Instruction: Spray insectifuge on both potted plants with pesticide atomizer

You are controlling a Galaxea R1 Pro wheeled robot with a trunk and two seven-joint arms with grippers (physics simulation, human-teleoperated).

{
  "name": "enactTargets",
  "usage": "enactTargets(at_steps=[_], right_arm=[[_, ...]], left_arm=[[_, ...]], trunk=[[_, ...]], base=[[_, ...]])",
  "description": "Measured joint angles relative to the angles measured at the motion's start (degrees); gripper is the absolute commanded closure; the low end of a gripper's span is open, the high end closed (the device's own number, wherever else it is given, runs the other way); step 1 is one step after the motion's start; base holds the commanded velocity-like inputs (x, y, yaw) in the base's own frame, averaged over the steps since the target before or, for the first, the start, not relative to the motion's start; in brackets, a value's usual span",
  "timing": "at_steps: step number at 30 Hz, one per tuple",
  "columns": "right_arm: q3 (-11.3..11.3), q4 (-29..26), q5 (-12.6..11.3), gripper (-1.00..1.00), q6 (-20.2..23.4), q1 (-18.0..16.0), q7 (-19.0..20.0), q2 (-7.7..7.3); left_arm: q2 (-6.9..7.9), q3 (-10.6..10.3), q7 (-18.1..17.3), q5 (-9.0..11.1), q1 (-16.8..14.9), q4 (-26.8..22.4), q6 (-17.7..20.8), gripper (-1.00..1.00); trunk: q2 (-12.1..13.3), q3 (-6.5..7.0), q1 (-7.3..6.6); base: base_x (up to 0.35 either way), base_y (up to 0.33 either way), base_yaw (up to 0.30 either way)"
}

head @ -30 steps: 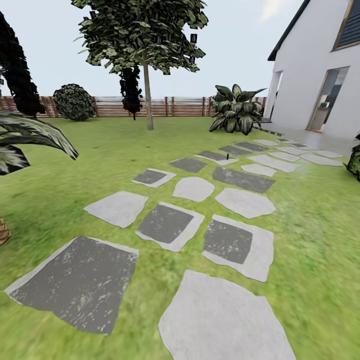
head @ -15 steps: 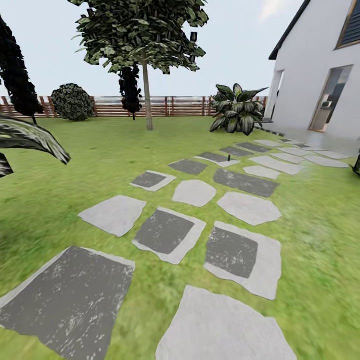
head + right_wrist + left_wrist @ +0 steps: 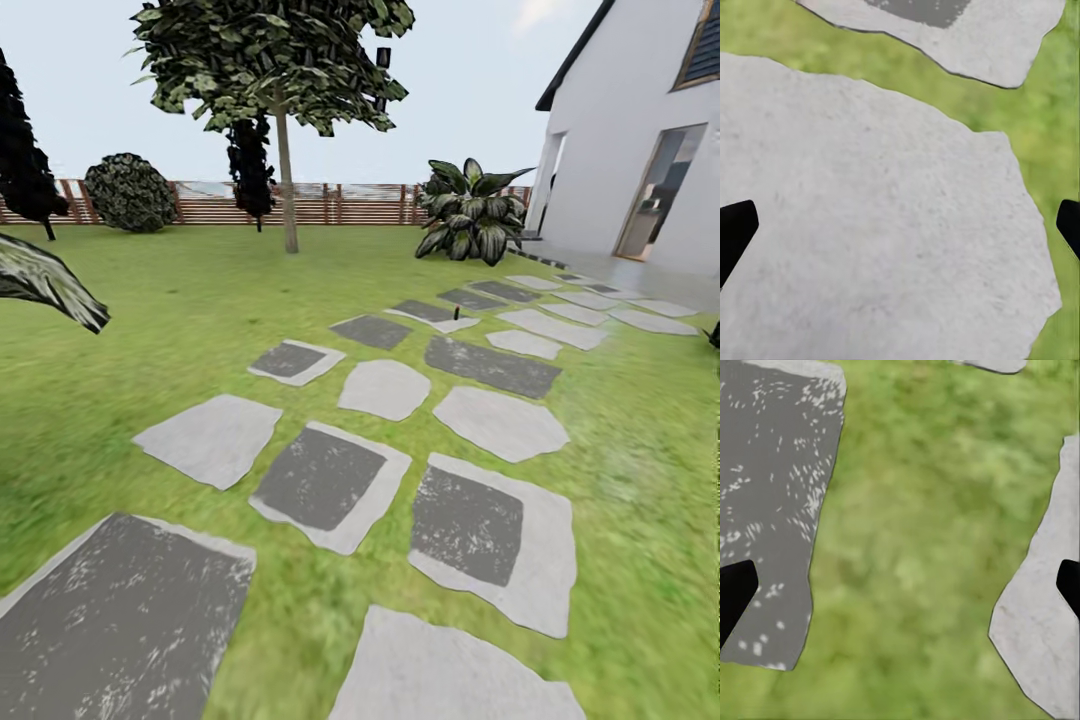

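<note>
I am looking over the garden: green lawn (image 3: 150,330) crossed by grey paving stones (image 3: 325,485). A tiny dark upright thing (image 3: 457,314) stands by a far stone, too small to identify. The pesticide atomizer cannot be made out for certain, and a potted plant's leaf shows at the left edge. In the left wrist view my left gripper (image 3: 900,592) is open above grass between two stones, its dark fingertips (image 3: 735,592) at the picture's edges. My right gripper (image 3: 900,232) is open over a pale stone (image 3: 870,225), with nothing between its fingers.
A tree trunk (image 3: 288,190) rises mid-lawn before the brown slat fence (image 3: 330,203). A big broad-leaved plant (image 3: 472,212) stands near the white house (image 3: 640,130). A round bush (image 3: 128,192) sits far left, and a striped leaf (image 3: 45,280) juts in at the left.
The whole picture has shifted: the camera has moved forward along the stones, and the nearest ones now look larger. The striped leaf at the left has slid toward the edge.
</note>
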Motion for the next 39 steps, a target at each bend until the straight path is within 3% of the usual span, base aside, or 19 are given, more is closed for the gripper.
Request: enactTargets(at_steps=[10, 39], right_arm=[[0.0, 0.0, 0.0, -1.0, 0.0, 0.0, 0.0, 0.0], [0.0, 0.0, 0.3, -1.0, 0.0, 0.0, 0.0, 0.0]], left_arm=[[0.0, 0.0, 0.0, 0.0, 0.0, 0.0, 0.0, -1.0], [-0.03, 0.0, 0.0, 0.0, 0.0, 0.0, 0.0, -1.0]], trunk=[[0.0, 0.0, 0.0], [0.0, 0.0, 0.0]], base=[[0.338, 0.0, -0.188], [0.338, 0.0, -0.004]])
